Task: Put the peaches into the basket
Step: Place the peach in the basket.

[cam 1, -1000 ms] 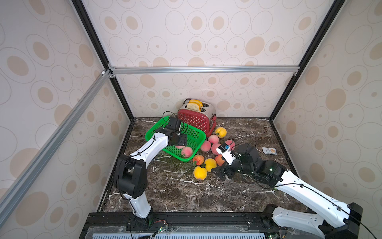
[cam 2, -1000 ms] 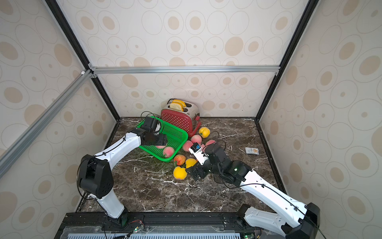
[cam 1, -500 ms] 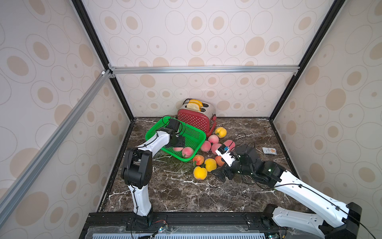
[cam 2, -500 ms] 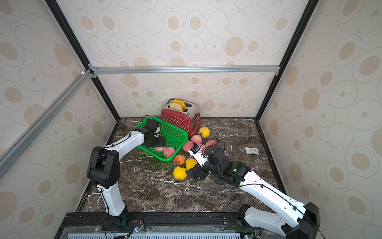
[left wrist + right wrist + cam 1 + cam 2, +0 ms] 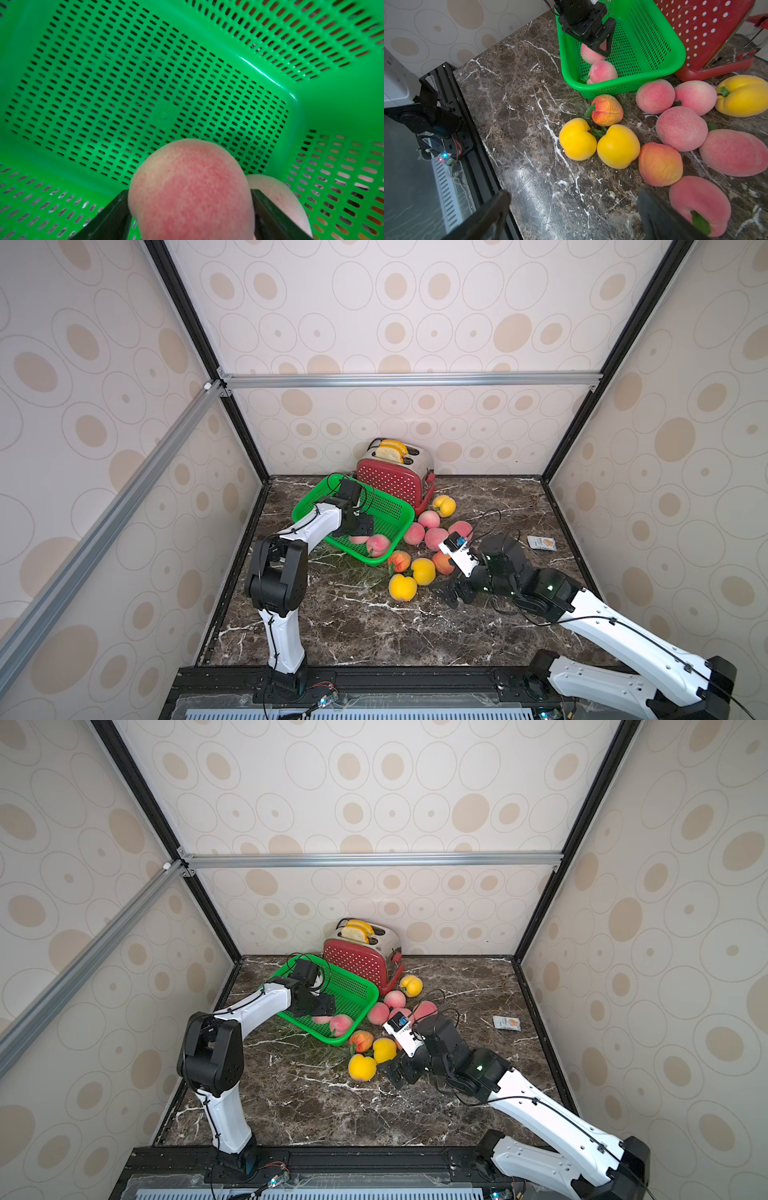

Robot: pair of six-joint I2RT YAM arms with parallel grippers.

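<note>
The green basket (image 5: 395,502) sits tilted against the toaster. My left gripper (image 5: 359,533) reaches into its near corner. In the left wrist view a pink peach (image 5: 191,187) fills the gap between the two fingers, and I cannot see whether they still press on it. It rests against a second pink peach (image 5: 276,191) lying in the basket (image 5: 145,83). Several loose peaches lie on the marble, among them a yellow one (image 5: 402,587) and an orange one (image 5: 660,164). My right gripper (image 5: 449,593) hangs open over bare marble (image 5: 574,194), with a pink peach (image 5: 699,203) beside one finger.
A red dotted toaster (image 5: 395,485) holding bread slices (image 5: 390,450) stands behind the basket. A small packet (image 5: 541,542) lies at the right. Patterned walls close in three sides, and a black rail (image 5: 471,133) runs along the front edge.
The left gripper has carried its peach down toward the basket's near corner, next to the peach lying there. The right gripper has shifted slightly toward the front.
</note>
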